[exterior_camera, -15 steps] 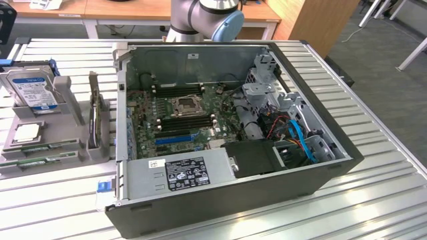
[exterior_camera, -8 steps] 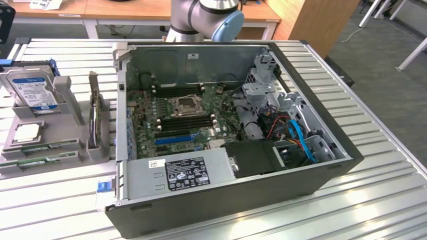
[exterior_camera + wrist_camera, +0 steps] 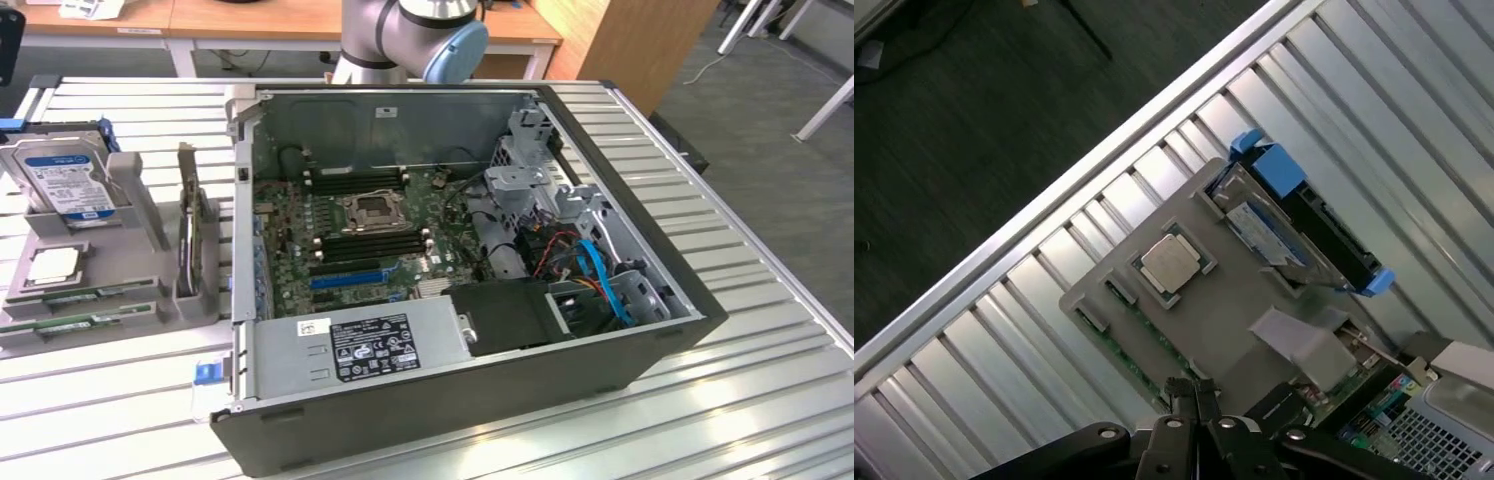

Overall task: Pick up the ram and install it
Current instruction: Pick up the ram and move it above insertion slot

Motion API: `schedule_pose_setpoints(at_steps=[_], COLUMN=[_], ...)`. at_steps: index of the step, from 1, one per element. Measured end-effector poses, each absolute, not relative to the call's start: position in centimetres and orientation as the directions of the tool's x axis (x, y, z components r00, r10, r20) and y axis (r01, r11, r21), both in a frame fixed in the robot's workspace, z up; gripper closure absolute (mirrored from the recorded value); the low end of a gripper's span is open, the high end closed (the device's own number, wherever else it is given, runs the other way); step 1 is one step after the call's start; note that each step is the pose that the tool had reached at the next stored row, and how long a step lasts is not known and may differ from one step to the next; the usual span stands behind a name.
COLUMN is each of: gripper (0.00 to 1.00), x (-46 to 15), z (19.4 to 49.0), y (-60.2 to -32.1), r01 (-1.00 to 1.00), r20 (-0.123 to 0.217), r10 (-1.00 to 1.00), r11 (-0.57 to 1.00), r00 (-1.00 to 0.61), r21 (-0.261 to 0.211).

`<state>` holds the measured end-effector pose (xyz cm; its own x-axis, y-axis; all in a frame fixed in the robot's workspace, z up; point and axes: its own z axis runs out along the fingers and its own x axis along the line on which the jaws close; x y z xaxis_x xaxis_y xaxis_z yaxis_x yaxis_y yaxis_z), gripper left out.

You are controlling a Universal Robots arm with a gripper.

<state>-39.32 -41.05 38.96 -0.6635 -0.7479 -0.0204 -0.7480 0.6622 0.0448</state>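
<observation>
Pincer (image 3: 1190, 392) nearly closed, gripping nothing, over a grey tray (image 3: 1229, 320). In the exterior view, the ram (image 3: 80, 326) lies in that tray at eight o'clock on the desk (image 3: 761, 400); power-supply label (image 3: 380, 345) unreadable.

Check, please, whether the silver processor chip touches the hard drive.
Apart. The wrist view shows the processor chip lying flat, with a bare strip of the grey holder between it and the hard drive.

Green ram (image 3: 80, 296) slotted in grey holder (image 3: 134, 268)
</observation>
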Motion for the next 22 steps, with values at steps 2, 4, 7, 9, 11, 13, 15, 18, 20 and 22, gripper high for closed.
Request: schedule_pose_setpoints(at_steps=[2,4,7,9,11,13,15,18,20,22], gripper=[0.86,0.86,0.86,0.86,0.86,0.86,0.86,0.86,0.86,0.86], x=[-39.32,-39.32,-39.32,-39.32,-39.32,-39.32,-39.31,-39.31,-39.32,-39.32], z=[38.95,38.94,38.93,38.92,38.91,38.90,38.89,38.87,38.86,38.85], y=[-41.05,-41.05,-41.05,-41.05,-41.05,-41.05,-41.05,-41.06,-41.05,-41.05], r01=[-0.769,-0.790,-0.820,-0.839,-0.857,-0.875,-0.891,-0.914,-0.929,-0.941], r20=[-0.020,-0.020,-0.020,-0.020,-0.020,-0.020,-0.020,-0.020,-0.020,-0.020], r10=[-0.769,-0.790,-0.820,-0.839,-0.858,-0.875,-0.891,-0.914,-0.929,-0.942], r11=[0.638,0.612,0.571,0.542,0.513,0.482,0.452,0.403,0.369,0.335], r00=[-0.639,-0.613,-0.572,-0.543,-0.514,-0.483,-0.453,-0.404,-0.370,-0.336], r21=[0.045,0.045,0.045,0.045,0.045,0.045,0.045,0.045,0.045,0.045])
